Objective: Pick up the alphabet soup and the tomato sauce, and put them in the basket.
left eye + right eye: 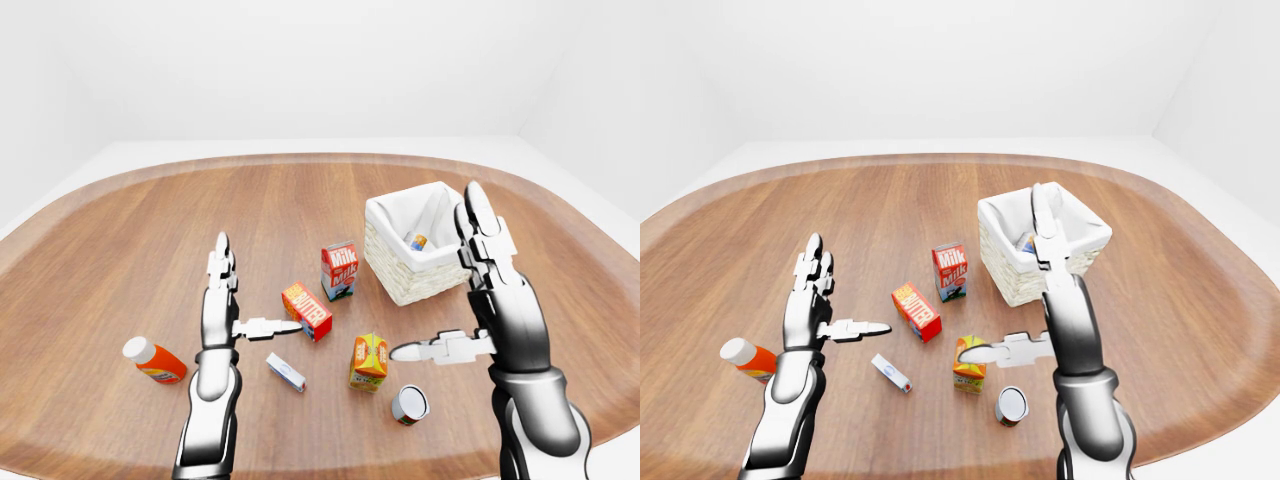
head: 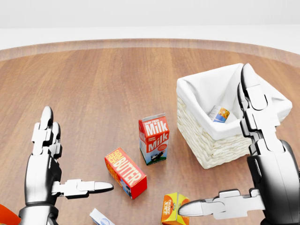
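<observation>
wooden table | basket holds one can | left robot hand released | right robot hand released

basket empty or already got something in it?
Not empty. The basket holds one small can lying against its white liner; label too small to read. Another can stands on the table.

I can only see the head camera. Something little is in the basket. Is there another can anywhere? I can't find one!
Observer: Yes. A can stands upright below your picture's bottom edge, lower right of the orange carton.
Operator: Is a hand close?
Observer: In the left-eye view it sits just under the open right hand's thumb tip, untouched.
Operator: What's the red thing in my corner?
Observer: A white-capped bottle lying down, left of the left hand.
</observation>
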`<state>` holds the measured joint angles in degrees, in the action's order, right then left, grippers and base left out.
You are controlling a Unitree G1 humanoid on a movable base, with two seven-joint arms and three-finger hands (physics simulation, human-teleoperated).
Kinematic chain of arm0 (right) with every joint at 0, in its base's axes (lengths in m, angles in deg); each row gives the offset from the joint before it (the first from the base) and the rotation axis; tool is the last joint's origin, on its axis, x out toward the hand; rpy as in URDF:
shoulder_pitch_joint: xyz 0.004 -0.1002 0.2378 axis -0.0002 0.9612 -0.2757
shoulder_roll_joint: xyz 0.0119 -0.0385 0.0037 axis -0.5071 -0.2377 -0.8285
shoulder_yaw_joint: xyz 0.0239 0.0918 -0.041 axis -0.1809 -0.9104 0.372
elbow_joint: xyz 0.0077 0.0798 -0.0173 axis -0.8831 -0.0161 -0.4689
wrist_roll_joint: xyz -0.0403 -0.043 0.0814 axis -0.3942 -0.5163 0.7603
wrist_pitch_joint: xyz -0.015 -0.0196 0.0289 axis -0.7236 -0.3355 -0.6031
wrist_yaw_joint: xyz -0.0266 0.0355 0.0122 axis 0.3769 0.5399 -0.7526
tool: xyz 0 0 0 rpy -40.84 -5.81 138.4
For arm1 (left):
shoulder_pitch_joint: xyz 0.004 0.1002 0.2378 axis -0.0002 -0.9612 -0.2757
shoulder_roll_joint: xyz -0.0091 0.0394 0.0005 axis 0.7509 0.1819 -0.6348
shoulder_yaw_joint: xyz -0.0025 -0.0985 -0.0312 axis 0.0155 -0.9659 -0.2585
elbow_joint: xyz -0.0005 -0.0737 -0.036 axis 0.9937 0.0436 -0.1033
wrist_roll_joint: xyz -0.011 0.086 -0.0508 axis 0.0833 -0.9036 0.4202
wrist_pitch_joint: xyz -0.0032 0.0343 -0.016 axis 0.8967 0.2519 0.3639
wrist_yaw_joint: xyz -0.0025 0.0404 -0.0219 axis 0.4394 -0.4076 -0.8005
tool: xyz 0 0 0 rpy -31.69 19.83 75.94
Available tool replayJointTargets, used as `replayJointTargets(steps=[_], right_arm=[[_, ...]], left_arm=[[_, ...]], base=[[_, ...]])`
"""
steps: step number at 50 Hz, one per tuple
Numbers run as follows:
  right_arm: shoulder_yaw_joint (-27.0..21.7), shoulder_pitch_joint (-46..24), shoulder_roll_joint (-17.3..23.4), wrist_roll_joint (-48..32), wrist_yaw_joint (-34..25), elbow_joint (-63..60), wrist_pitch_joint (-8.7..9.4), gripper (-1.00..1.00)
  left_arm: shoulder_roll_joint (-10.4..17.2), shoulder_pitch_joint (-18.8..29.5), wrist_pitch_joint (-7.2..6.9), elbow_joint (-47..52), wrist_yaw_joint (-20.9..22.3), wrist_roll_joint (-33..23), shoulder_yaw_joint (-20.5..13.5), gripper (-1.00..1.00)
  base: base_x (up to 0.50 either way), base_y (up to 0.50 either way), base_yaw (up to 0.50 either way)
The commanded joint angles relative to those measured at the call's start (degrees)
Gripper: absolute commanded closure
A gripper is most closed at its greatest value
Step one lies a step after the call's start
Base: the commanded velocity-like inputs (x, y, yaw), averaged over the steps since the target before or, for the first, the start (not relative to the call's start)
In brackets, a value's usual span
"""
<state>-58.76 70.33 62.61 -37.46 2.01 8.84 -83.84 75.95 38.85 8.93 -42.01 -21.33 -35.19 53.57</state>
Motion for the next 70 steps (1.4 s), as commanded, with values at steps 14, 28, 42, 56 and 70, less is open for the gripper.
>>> replayJointTargets(steps=[14,28,42,56,70], right_arm=[[2.1,9.9,-0.5,0.0,1.0,-0.4,-7.82,-1.00],[3.2,15.0,-0.3,0.3,1.2,-1.8,-9.42,-1.00],[3.6,19.2,-0.1,0.6,1.6,-0.4,-9.42,-1.00],[2.8,22.7,-0.4,1.1,1.7,3.2,-9.42,-1.00],[1.7,24.4,-0.9,1.2,1.0,4.1,-9.42,-1.00]], left_arm=[[0.0,-0.2,0.00,1.0,0.4,1.1,-0.5,-1.00],[0.0,-0.6,0.00,1.5,0.5,1.2,-0.5,-1.00],[0.0,-0.3,0.00,0.9,0.4,1.1,-0.5,-1.00],[-0.1,-0.4,0.00,0.6,0.2,1.0,-0.4,-1.00],[-0.1,-0.6,0.00,1.3,0.3,1.0,-0.4,-1.00]], base=[[0.00,0.00,0.00],[0.00,0.00,0.00],[0.00,0.00,0.00],[0.00,0.00,0.00],[0.00,0.00,0.00]])
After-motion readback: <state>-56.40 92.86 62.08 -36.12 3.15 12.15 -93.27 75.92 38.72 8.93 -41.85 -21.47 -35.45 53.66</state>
